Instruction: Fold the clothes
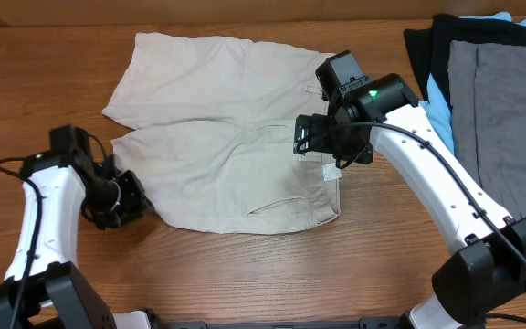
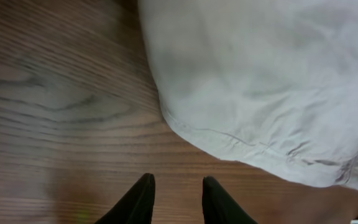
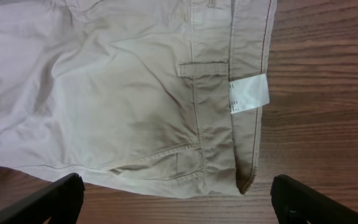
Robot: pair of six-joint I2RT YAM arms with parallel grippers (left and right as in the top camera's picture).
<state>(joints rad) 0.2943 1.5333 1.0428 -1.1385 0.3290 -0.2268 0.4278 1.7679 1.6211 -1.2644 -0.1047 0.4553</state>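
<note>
- We find the shorts (image 1: 226,137) lying flat on the wooden table (image 1: 245,283), centre of the overhead frame, both legs pointing left and the waistband to the right.
- A small white label (image 3: 249,93) sits on the waistband, right of centre in the right wrist view.
- Left gripper (image 2: 178,183): lower left overhead, near the lower leg's hem. Fingers slightly apart, bare wood between, nothing held.
- Right gripper (image 3: 178,186): above the waistband corner. Fingers spread wide, gripping nothing.
- A grey garment (image 1: 500,100) lies over black (image 1: 427,46) and light-blue (image 1: 438,100) ones, upper right, apart from the shorts.
</note>
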